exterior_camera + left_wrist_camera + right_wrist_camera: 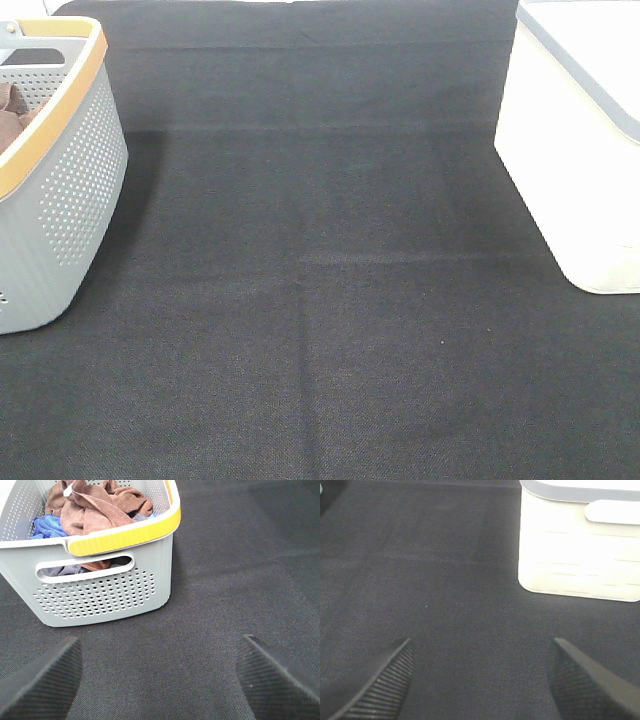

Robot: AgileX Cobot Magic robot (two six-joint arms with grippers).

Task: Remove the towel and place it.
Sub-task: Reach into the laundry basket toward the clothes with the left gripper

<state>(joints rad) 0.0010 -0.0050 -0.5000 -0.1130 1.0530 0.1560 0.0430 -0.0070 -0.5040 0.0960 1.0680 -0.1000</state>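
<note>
Both spread wide, empty, left claw [159, 677], right claw [479, 677], towel [85, 510] crumpled in basket [100, 597], partly cut off

A: What does everything stand on?
B: A bench [320, 340] covered in black woven cloth. A faint fold crease [400, 257] runs across the middle, and another lies further back.
A: And at the sides?
B: A grey perforated basket [70, 200] with a yellow-orange rim is at the left edge. A white bin [570, 190] with a grey rim is at the right, well apart from it.
A: The light?
B: Bright. The white bin looks washed out, and a soft shadow [143, 175] lies just beside the basket.
</note>
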